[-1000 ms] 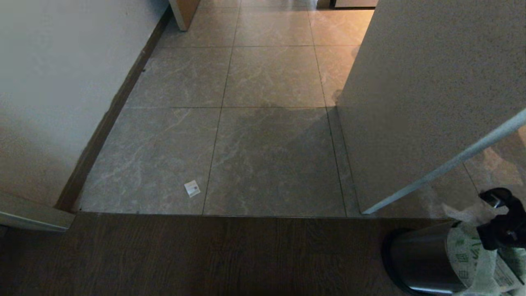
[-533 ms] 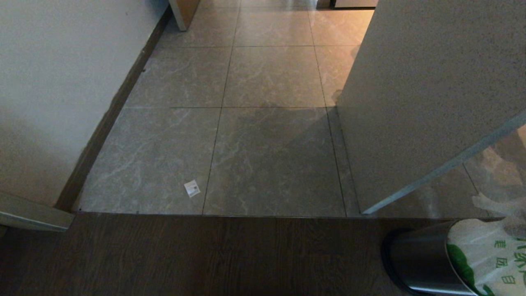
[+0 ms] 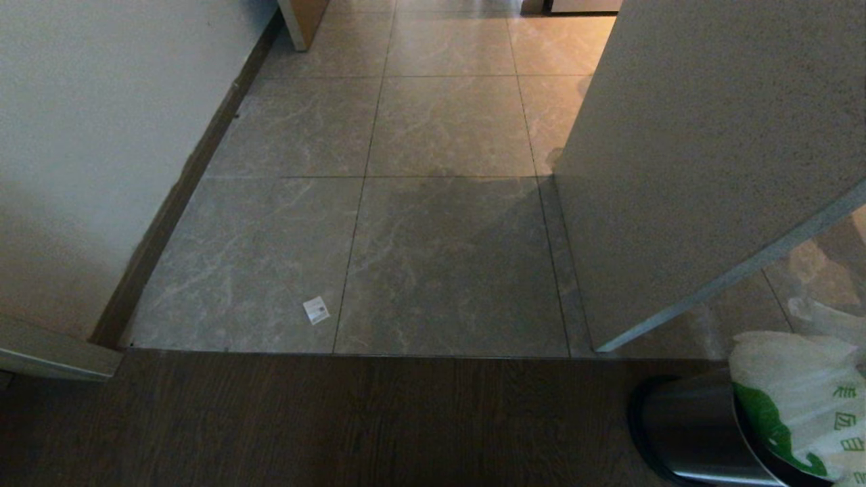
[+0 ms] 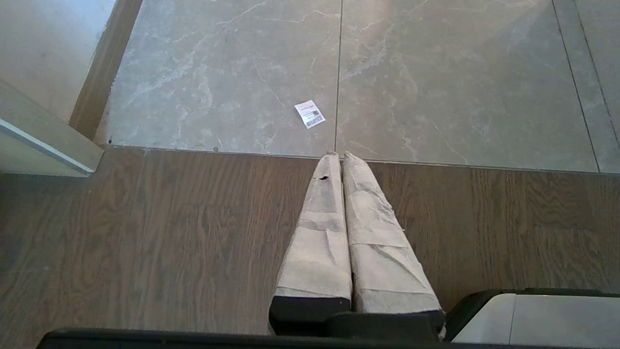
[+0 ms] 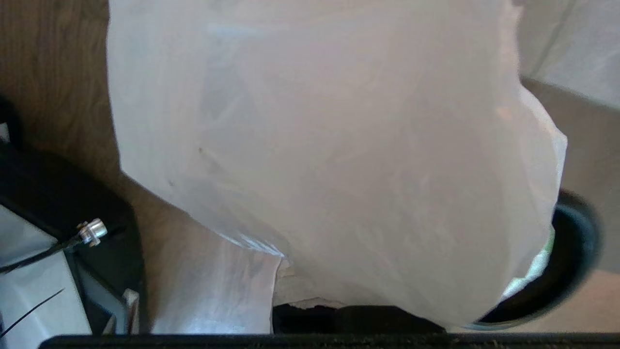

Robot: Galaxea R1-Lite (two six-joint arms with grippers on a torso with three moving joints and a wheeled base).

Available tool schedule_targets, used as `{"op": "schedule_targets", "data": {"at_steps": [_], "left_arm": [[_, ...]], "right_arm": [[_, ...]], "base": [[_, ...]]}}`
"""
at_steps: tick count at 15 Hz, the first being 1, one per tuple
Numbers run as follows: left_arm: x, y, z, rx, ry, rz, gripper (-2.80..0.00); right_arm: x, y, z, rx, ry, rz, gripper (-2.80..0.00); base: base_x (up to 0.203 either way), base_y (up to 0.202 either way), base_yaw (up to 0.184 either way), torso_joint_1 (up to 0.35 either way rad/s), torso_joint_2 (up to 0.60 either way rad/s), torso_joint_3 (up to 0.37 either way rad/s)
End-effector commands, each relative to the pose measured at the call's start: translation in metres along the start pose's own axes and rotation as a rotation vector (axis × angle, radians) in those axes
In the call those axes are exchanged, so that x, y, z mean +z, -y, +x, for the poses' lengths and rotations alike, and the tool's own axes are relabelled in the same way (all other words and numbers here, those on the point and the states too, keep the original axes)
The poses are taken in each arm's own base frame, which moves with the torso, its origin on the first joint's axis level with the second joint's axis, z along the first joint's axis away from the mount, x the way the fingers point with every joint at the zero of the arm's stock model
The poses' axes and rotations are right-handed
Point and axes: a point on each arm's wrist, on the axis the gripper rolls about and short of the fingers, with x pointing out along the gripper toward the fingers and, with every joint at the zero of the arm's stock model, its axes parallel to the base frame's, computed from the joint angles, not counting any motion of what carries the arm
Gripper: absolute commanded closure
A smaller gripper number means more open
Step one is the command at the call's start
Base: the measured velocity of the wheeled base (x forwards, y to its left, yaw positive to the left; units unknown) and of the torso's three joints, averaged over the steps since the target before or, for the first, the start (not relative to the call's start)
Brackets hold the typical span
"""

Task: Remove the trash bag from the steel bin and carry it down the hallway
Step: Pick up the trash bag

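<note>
The steel bin (image 3: 683, 426) stands on dark wood floor at the lower right of the head view. The white trash bag (image 3: 798, 385) with green print bulges up out of its black rim. In the right wrist view the trash bag (image 5: 339, 145) hangs close and fills most of the picture, with the steel bin's rim (image 5: 576, 252) below it. My right gripper is shut on the bag, which covers it; only a strip of taped finger (image 5: 290, 291) shows. My left gripper (image 4: 337, 155) is parked over the wood floor, shut and empty. The hallway tiles (image 3: 446, 128) stretch ahead.
A white wall with dark skirting (image 3: 88, 169) runs along the left. A large pale panel (image 3: 710, 169) juts in on the right, above the bin. A small paper scrap (image 3: 316, 310) lies on the tiles near the wood floor's edge. My own base (image 5: 29, 281) is beside the bin.
My right gripper, seen at the right edge of the head view a second ago, has left that view. The trash bag has risen further out of the bin.
</note>
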Motion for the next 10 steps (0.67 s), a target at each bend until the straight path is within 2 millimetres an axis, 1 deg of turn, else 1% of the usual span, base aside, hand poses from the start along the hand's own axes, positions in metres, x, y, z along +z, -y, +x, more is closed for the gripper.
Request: {"op": "schedule_targets", "data": {"at_steps": [1,5,8,10], "left_arm": [[0.000,0.000,0.000,0.000,0.000,0.000,0.00],[0.000,0.000,0.000,0.000,0.000,0.000,0.00],[0.000,0.000,0.000,0.000,0.000,0.000,0.00],[0.000,0.000,0.000,0.000,0.000,0.000,0.00]], "right_arm": [[-0.013,-0.006,0.012,0.040,-0.028,0.020,0.00],[-0.032,-0.006,0.036,0.077,-0.069,0.051,0.00],[-0.042,0.005,0.059,0.089,-0.087,0.069,0.00],[-0.052,0.017,0.071,0.057,-0.112,0.082,0.00]], "base": [[0.000,0.000,0.000,0.000,0.00,0.000],[0.000,0.000,0.000,0.000,0.00,0.000],[0.000,0.000,0.000,0.000,0.00,0.000],[0.000,0.000,0.000,0.000,0.00,0.000]]}}
